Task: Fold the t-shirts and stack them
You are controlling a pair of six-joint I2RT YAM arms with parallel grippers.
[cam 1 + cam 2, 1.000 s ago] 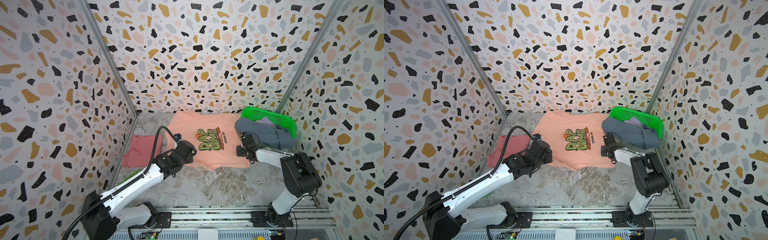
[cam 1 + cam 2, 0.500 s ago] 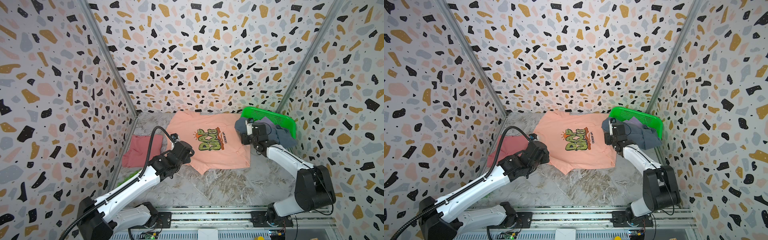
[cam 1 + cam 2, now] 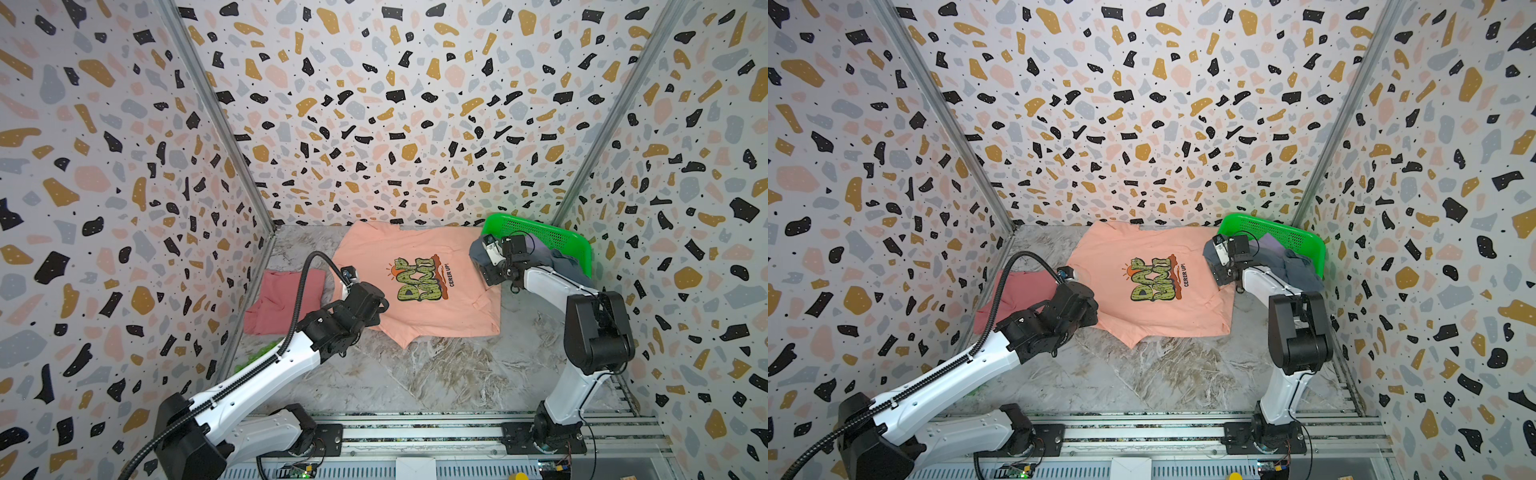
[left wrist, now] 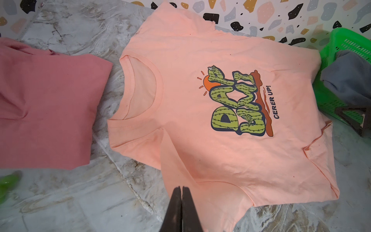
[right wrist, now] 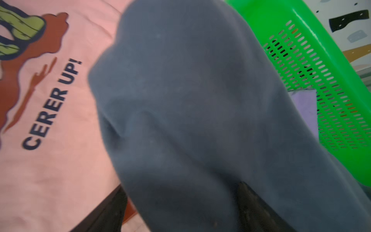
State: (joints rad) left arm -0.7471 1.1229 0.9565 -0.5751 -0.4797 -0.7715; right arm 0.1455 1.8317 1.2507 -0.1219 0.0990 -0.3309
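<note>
In both top views a peach-orange cotton t-shirt with a green cartoon print [image 3: 440, 320] lies spread flat, print up, at the back of the marble-patterned table [image 3: 436, 374]. A folded dusty rose-red t-shirt [image 3: 282, 299] lies just beside its collar. A slate blue-grey t-shirt [image 3: 567, 266] spills from the bright green perforated plastic basket [image 3: 540, 230].

In the left wrist view the left pincer [image 4: 181, 192] is closed tight at the peach sleeve. I cannot tell whether it pinches cloth.

In the right wrist view the right pincer [image 5: 182, 186] stands wide apart, with blue-grey cloth bulging loose between its fingers.
</note>
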